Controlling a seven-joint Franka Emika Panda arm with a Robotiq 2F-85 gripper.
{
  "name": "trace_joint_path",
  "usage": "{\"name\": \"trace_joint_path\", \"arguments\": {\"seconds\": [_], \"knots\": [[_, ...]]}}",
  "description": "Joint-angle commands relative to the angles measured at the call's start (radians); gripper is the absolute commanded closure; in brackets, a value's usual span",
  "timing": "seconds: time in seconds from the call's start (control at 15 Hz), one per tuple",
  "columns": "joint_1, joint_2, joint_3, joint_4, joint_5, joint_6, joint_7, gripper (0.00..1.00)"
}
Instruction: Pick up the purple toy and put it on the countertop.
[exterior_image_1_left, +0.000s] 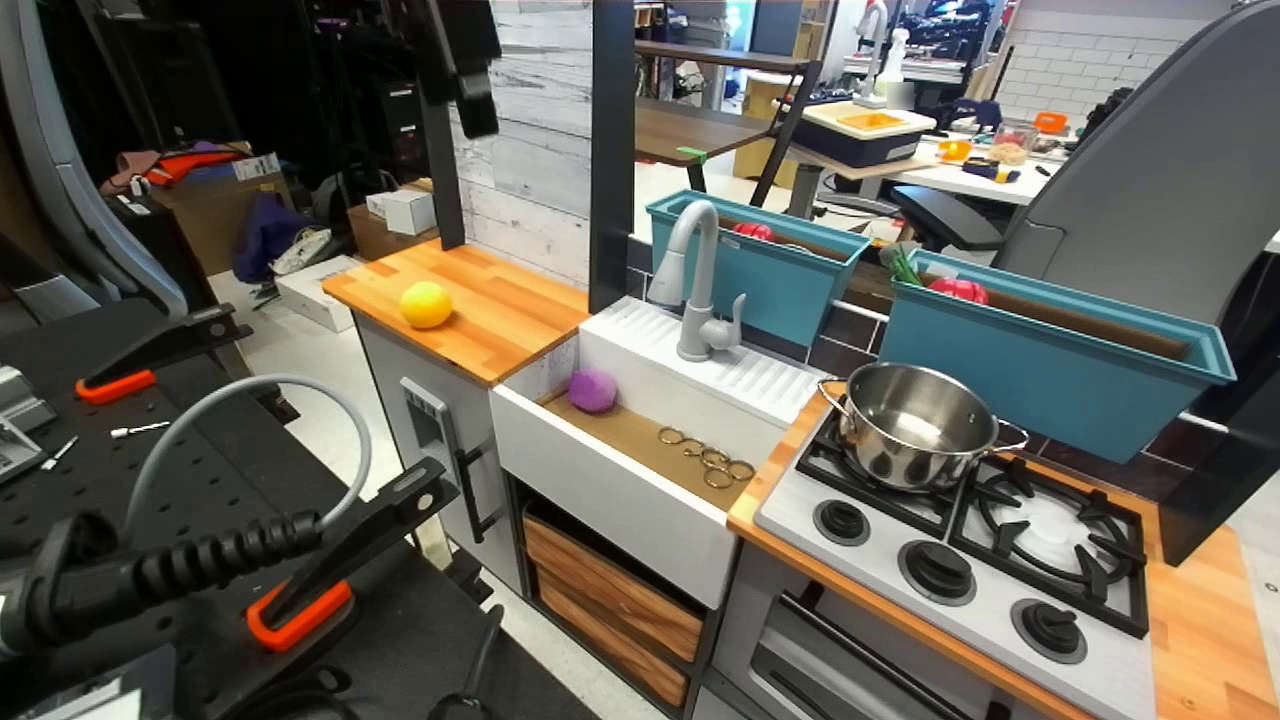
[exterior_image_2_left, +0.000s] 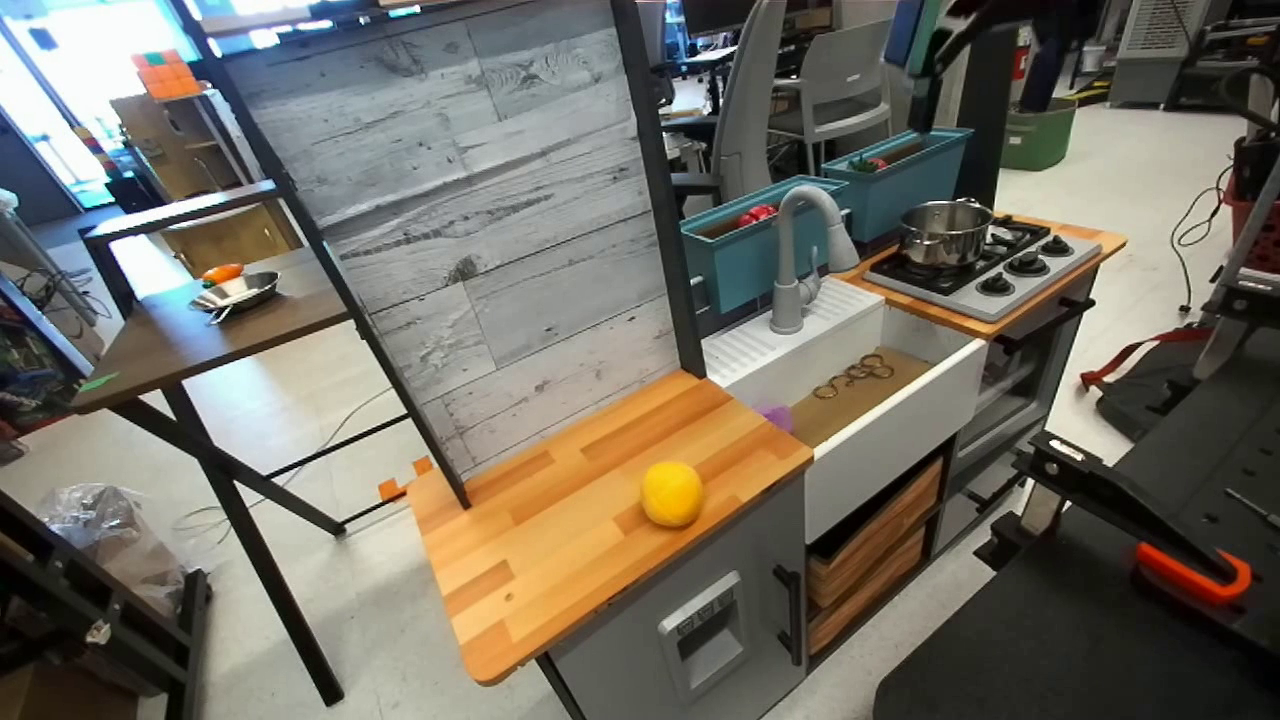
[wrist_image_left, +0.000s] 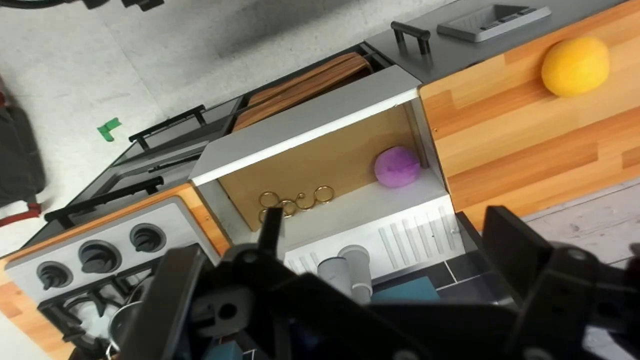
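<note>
Now down with the end effector (wrist_image_left: 384, 222), spread wide and empty, astride the purple toy (wrist_image_left: 397, 166), minding the sink wall (wrist_image_left: 430, 144).

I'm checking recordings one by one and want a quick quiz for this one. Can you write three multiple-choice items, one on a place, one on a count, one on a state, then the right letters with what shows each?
1. Where is the purple toy?
A. On the countertop
B. In the sink
C. In the pot

2. How many knobs are on the front of the stove?
A. Two
B. Five
C. Three

3. How does the gripper stand?
A. Open, holding nothing
B. Shut on the purple toy
C. Shut, holding nothing

1: B, since the wrist view looks down on the toy lying inside the sink.
2: C, since three dark knobs show in a row in both exterior views.
3: A, since its fingers stand wide apart in the wrist view, with nothing gripped between them.
</note>
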Motion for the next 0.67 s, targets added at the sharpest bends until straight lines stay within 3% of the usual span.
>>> {"name": "trace_joint_path", "arguments": {"seconds": [0.0, 0.33, 0.6], "knots": [[0.067, 0.261, -0.075, 0.155, -0.097, 0.108, 0.077, 0.0], [0.215, 0.553, -0.235, 0.366, -0.116, 0.183, 0.09, 0.0], [0.285, 0.751, -0.29, 0.509, -0.063, 0.232, 0.085, 0.0]]}}
